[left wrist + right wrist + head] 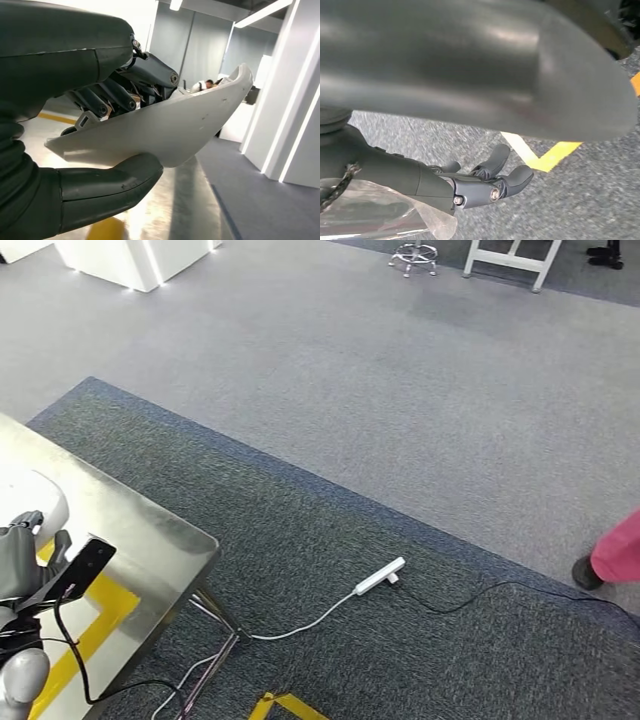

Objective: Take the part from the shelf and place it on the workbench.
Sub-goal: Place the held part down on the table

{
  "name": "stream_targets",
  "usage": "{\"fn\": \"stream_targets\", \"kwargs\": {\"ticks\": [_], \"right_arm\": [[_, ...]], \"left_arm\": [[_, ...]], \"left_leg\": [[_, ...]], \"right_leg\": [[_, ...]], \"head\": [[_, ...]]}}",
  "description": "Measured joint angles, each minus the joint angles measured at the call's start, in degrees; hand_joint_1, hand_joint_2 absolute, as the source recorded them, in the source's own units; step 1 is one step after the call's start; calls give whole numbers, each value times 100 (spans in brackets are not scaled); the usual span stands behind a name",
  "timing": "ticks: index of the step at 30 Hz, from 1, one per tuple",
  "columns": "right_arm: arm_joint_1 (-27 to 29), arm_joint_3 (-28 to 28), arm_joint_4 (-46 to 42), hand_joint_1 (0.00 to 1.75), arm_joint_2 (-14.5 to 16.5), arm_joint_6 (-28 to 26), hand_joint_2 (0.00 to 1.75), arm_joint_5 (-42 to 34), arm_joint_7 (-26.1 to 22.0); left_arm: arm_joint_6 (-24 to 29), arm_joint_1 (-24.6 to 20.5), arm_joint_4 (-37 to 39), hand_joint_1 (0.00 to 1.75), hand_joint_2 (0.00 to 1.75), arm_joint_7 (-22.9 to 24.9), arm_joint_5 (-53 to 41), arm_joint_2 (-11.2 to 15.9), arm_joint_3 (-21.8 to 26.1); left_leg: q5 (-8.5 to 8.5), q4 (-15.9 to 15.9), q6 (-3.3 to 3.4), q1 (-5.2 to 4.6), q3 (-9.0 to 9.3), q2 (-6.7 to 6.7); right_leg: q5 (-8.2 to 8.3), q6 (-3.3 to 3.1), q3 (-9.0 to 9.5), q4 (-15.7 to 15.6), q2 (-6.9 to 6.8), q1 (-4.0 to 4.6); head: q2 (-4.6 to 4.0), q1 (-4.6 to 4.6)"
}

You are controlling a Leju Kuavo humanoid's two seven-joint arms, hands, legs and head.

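- Clearly, the left hand (pixel 109 125) grasps the white part (pixel 170 125): in the left wrist view the thick thumb presses one face of the curved shell while the darker fingers (pixel 113 97) clamp the other face.
- In that view the part stretches from the centre left up toward the upper right of the frame, tapering to a rounded tip, with a shiny surface and a yellow stripe behind it.
- At the lower left of the head view the left hand (pixel 23 560) shows as a grey ribbed shape over the metal workbench (pixel 151 540), and a bit of the white part (pixel 38 495) curves just above it.
- Yellow tape (pixel 98 625) marks the bench top, and a black cable (pixel 75 660) loops in front of it.
- Beyond the bench, at the lower centre of the head view, a white power strip (pixel 380 576) lies on the dark carpet, its cord running back toward the bench leg.
- At the right edge a person's pink trouser leg and dark shoe (pixel 587 572) stand on the carpet.
- In the right wrist view the right hand (pixel 482 182) holds nothing, its fingers apart and slightly bent over grey carpet with a yellow floor mark (pixel 546 157).
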Motion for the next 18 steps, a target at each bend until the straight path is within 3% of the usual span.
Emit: {"fn": "stream_targets", "kwargs": {"ticks": [2,3,4,6,8,9,10,11,12,14,16,18], "right_arm": [[-7,-1,0,0,0,0,0,0,0],[-12,-1,0,0,0,-1,0,1,-1],[-17,-1,0,0,0,-1,0,1,-3],[-13,0,0,0,0,-1,0,1,-6],[8,0,0,0,0,0,0,-2,-6],[17,0,0,0,0,0,0,-4,-5],[21,0,0,0,0,0,0,-5,-5],[21,0,0,0,0,0,0,-6,-5],[19,0,0,0,-1,0,0,-7,-5],[12,0,0,0,-1,3,0,-6,-7],[5,0,0,0,-1,9,0,-6,-8],[-2,0,0,0,-1,10,0,-9,-7]], "left_arm": [[-1,12,0,175,175,7,-6,1,-1],[-2,20,-1,175,175,10,-8,1,-1],[-5,16,-1,175,175,14,-11,1,-1],[-11,-3,-2,175,175,17,-18,-8,-8],[-16,-8,-2,175,175,21,-26,-25,-21],[-17,-2,-1,175,175,24,-29,-33,-27],[-19,3,-1,175,175,26,-31,-38,-32],[-23,7,0,175,175,30,-34,-41,-36],[-26,8,0,175,175,32,-37,-43,-40],[-33,3,-1,175,175,42,-49,-44,-47],[-39,4,-2,175,175,51,-66,-43,-50],[-46,22,-1,175,175,58,-75,-37,-49]], "left_leg": [[-4,-33,68,-20,-6,-99],[9,-54,100,-11,0,-168],[22,-74,139,5,9,-234],[42,-98,194,39,22,-364],[43,-96,213,46,19,-512],[42,-95,215,47,21,-595],[41,-94,213,48,27,-679],[38,-92,208,52,36,-763],[33,-89,199,57,45,-841],[19,-64,156,55,31,-983],[32,-52,84,67,-13,-1117],[39,-46,14,89,-41,-1204]], "right_leg": [[-28,52,23,-5,-120,6],[-62,84,20,18,-77,-3],[-136,111,-21,118,51,-16],[-420,155,-288,661,403,-48],[-702,180,-701,1430,533,-62],[-715,188,-840,1639,543,-62],[-613,191,-880,1634,549,-64],[-412,186,-805,1397,571,-68],[-168,180,-648,1009,642,-77],[106,164,-327,311,894,-110],[112,135,-192,72,1005,-119],[122,78,-161,36,881,-117]], "head": [[1,1],[1,1],[2,9],[1,38],[1,59],[1,62],[0,64],[0,63],[-1,65],[-1,62],[0,59],[0,57]]}}
